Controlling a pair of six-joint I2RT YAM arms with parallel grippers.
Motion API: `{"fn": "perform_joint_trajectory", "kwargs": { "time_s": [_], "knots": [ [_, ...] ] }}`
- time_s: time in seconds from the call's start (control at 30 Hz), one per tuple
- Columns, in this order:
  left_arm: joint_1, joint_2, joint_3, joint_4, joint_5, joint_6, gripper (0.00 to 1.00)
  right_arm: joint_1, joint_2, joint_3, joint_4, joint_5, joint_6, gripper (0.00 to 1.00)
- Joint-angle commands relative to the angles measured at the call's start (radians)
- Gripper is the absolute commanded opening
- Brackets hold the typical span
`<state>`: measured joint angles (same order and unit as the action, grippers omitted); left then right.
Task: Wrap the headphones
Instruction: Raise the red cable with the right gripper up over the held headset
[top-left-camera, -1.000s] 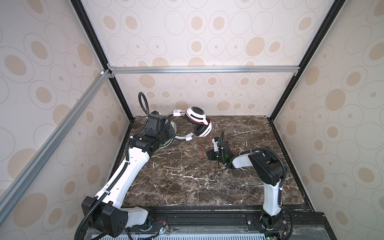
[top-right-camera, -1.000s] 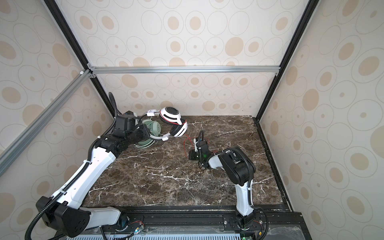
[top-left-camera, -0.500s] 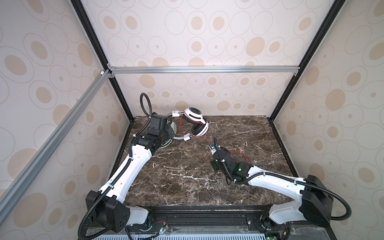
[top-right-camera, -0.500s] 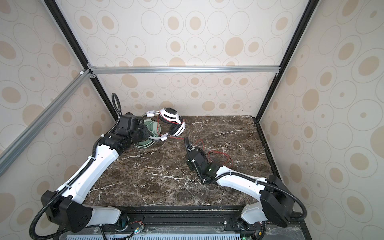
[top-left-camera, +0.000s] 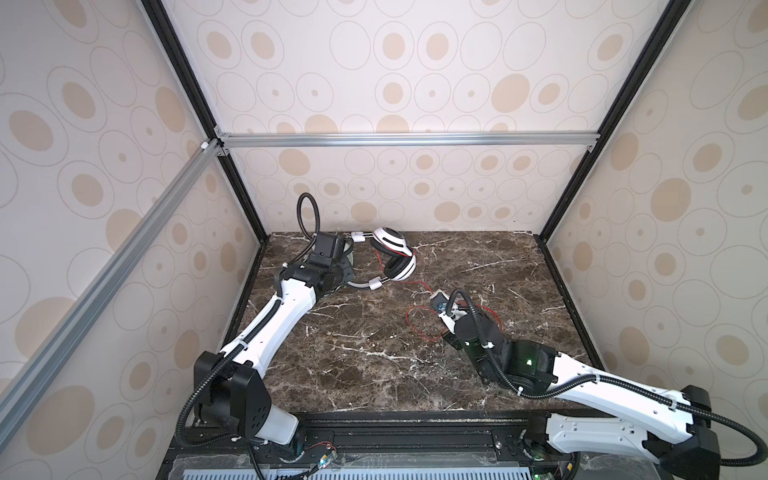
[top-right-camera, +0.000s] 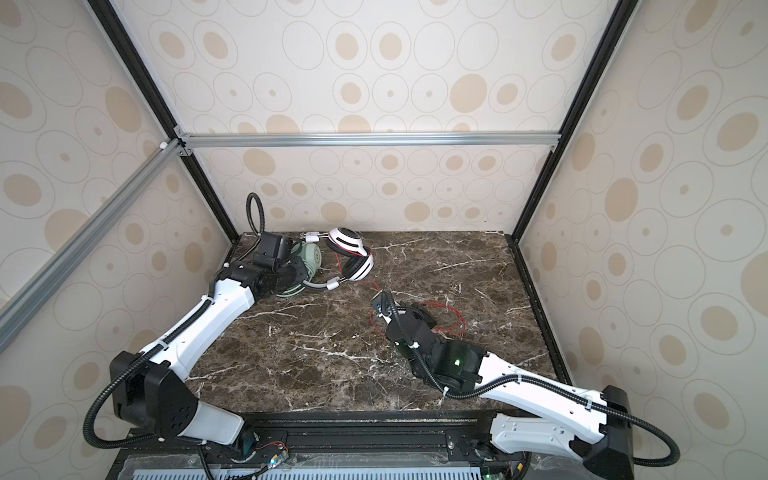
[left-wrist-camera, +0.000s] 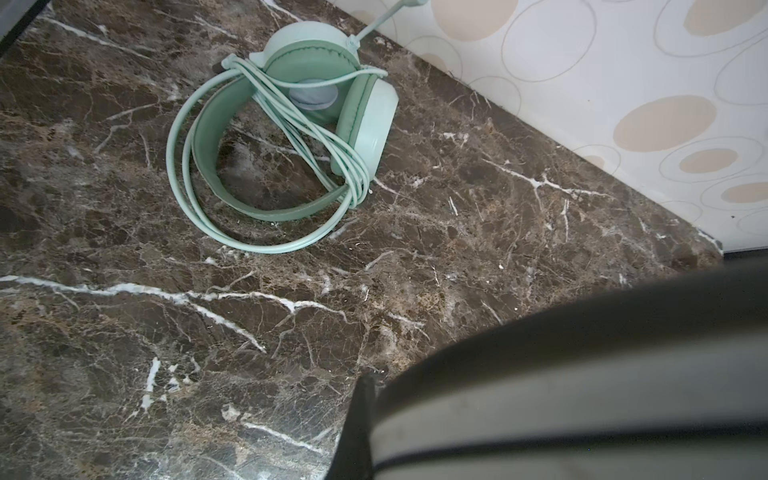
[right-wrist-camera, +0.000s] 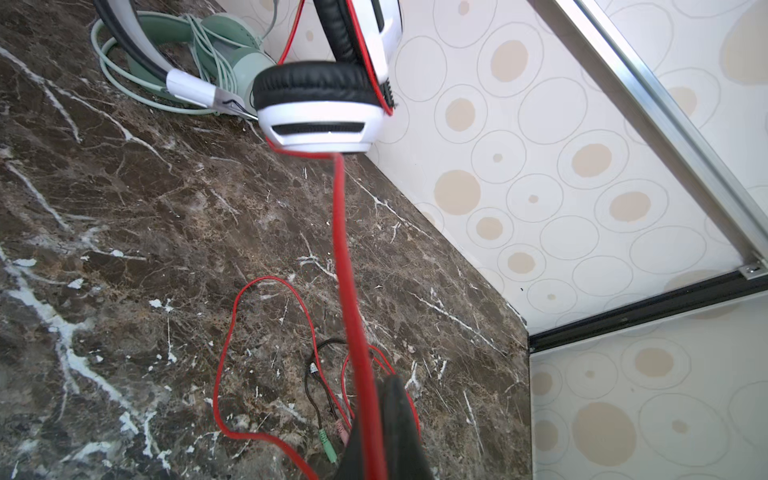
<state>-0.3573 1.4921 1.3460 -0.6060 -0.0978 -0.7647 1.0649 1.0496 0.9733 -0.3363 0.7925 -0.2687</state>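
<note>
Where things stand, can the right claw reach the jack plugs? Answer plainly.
Probably yes: the jack plugs lie uncovered on the marble near the right claw. It is shut on the red cable, so it must let go first.

This is a robot test booth, like a little box room in a lab, not a home. The left arm (top-left-camera: 274, 324) and the right arm (top-left-camera: 623, 395) are white and black robot arms. They stand on a black rail (top-left-camera: 415, 434) at the front. The walls (top-left-camera: 415, 62) are flat boards with tan spots and rings. Black posts (top-left-camera: 235, 195) and a shiny silver bar (top-left-camera: 407, 139) hold them up like a frame. The table (top-left-camera: 365, 374) is dark brown with white lines, like stone. A black hose (top-left-camera: 307, 216) loops off the left arm. A green light (top-left-camera: 528, 361) glows on the right arm.
</note>
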Motion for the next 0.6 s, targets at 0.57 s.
{"fn": "perform_joint_trajectory", "kwargs": {
  "time_s": [0.57],
  "knots": [
    [-0.167,0.078,0.151,-0.011,0.066,0.122,0.0,-0.269,0.169,0.386,-0.18,-0.234,-0.165,0.03]
  ]
}}
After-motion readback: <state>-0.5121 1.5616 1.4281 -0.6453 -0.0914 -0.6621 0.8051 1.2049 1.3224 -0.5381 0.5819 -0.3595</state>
